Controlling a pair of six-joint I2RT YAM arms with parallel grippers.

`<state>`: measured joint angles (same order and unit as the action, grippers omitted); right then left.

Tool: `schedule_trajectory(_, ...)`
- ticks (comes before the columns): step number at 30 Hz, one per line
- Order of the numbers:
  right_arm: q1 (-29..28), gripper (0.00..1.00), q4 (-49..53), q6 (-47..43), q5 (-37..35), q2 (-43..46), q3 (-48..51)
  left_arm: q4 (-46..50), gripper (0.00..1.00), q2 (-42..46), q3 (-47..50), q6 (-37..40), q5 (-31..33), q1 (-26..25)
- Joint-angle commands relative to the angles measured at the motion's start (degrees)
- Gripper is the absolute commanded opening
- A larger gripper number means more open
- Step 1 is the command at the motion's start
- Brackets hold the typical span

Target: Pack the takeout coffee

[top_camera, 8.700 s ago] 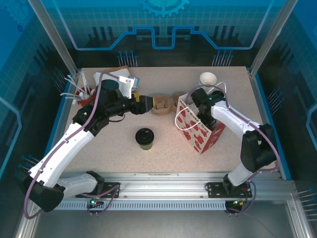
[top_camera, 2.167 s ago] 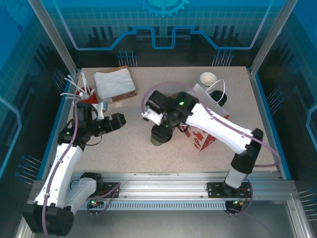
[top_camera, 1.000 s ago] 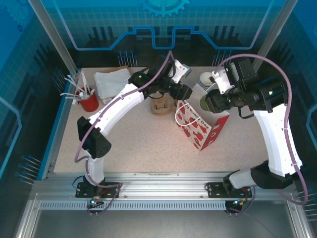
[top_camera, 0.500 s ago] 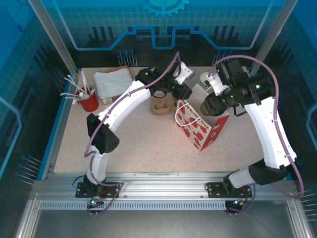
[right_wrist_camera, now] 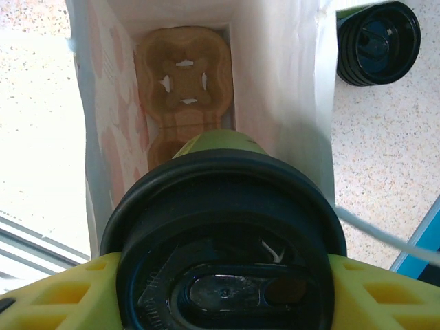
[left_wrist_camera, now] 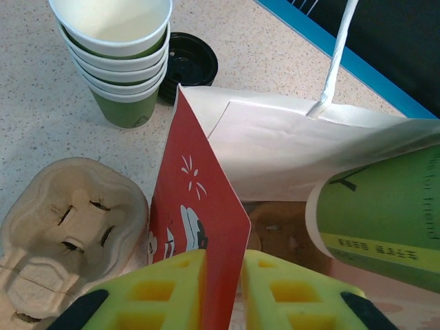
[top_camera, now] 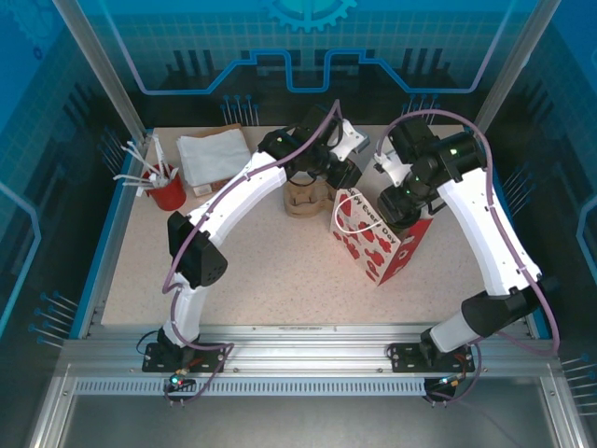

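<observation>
The right gripper [right_wrist_camera: 223,278] clamps the takeout coffee [right_wrist_camera: 221,199] by its sides just under the black lid, one yellow finger on each flank. The cup hangs base-down in the open mouth of the paper bag [top_camera: 373,245], which stands upright on the bench [top_camera: 261,271] right of centre, nearer the far edge than the near one. At the bottom of the bag lies a cardboard carrier [right_wrist_camera: 182,82] (directly beneath the cup).

The left gripper [left_wrist_camera: 223,292] is pinching the bag's red printed wall at its top edge, fingers pressed on either face. Just beside the bag, toward the far edge, a stack of cups [left_wrist_camera: 120,62] stands with a stack of black lids beside it; another cup carrier [left_wrist_camera: 69,234] lies on the bag's left.
</observation>
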<state>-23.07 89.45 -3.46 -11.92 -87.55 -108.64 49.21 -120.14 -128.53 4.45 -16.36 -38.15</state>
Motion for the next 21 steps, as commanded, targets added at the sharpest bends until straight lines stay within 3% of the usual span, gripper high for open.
schedule_trajectory(1,0.9,0.45,1.3,-1.4,1.6,-1.0,0.6,0.7,0.21,-1.2,-1.7,-0.2,-2.1,-0.4)
schedule_trajectory(14,0.7,0.45,4.0,-0.3,1.9,-3.8,-8.9,0.2,0.21,-1.4,-1.7,0.4,-2.3,-0.4)
schedule_trajectory(21,0.7,0.44,3.8,-0.2,1.0,-4.3,-7.0,0.0,0.21,-1.7,-1.7,0.4,-2.1,-0.4)
